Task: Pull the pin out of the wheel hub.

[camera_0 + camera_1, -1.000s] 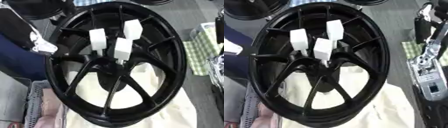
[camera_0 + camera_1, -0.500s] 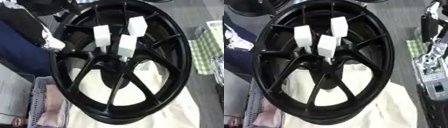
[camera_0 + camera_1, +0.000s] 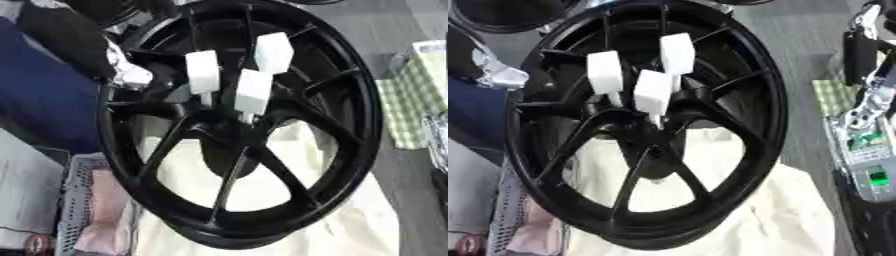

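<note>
Three white pins (image 3: 252, 92) stand in one black wheel (image 3: 236, 125).
They cluster at the hub, on thin stems; the wheel stands tilted on a cream cloth (image 3: 798, 220). One arm (image 3: 868, 100) shows at right, its hand hidden, so I cannot tell its fingers.

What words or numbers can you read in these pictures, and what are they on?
There are none that can be read.
The black wheel shows no lettering.
The three white pins in its hub are plain white.
The panel with a green patch on the robot's right arm at the right edge may carry marks, but they are too blurred to read.
</note>
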